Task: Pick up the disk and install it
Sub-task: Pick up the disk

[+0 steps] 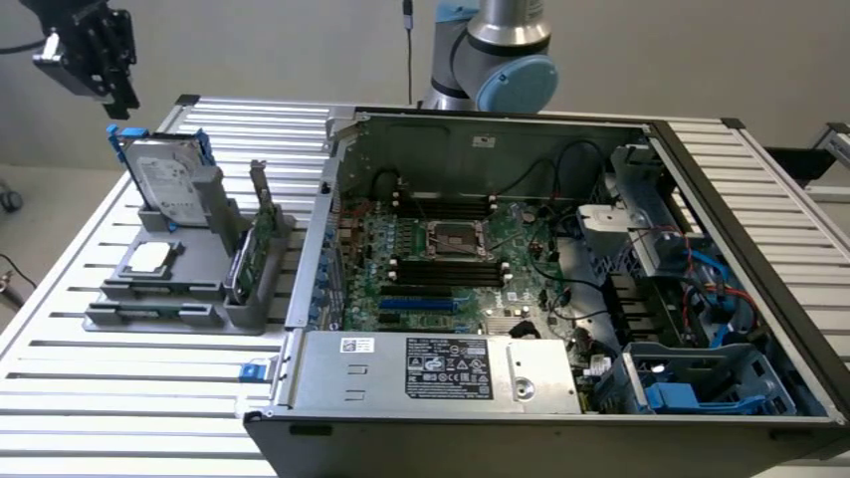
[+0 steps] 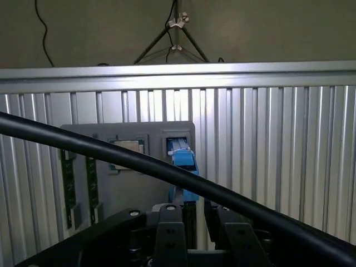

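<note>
Silver-grey disk (image 1: 166,177), blue-framed, standing on edge in a slot of the grey holder (image 1: 173,304), on the counter (image 1: 80,398) toward its far corner at the exterior view's left. Long axis upright, one broad face showing in the exterior view, thin blue top end pointing up. In the same holder: small square chip (image 1: 149,257) lying flat on the side toward the counter's near edge, green card (image 1: 261,224) on edge between disk and open computer case (image 1: 531,249).

Fingers (image 2: 169,236) parted part-way, gripping nothing; bare gap between them. Hanging in the air above the holder, well apart from the disk, touching nothing. In the exterior view, set higher than the disk's top end and somewhat out toward the counter's edge from it, so seemingly not plumb over it. From the wrist, looking down past the fingers: blue top end of the disk showing just beyond the gap, roughly in line with it.

Judged from that: disk below the fingers, long axis along the line down to it, narrow thickness presented to the gap. Single arm, so no question of a nearer side. Disk not yet lifted from its slot.
</note>
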You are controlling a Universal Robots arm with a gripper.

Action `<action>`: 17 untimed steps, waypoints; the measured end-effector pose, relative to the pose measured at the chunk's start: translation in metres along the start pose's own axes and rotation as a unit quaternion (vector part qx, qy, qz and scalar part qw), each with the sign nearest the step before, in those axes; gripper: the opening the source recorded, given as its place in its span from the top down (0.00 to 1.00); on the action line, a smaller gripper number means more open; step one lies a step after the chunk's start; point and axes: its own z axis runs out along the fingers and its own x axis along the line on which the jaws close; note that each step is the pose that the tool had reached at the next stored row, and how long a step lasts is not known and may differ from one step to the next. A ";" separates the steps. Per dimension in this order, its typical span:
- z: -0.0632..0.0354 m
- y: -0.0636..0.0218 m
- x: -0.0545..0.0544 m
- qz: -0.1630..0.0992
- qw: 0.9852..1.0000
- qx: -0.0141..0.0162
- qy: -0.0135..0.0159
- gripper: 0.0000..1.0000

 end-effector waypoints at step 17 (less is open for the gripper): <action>0.0294 0.0001 0.000 -0.001 1.000 0.000 0.001 0.46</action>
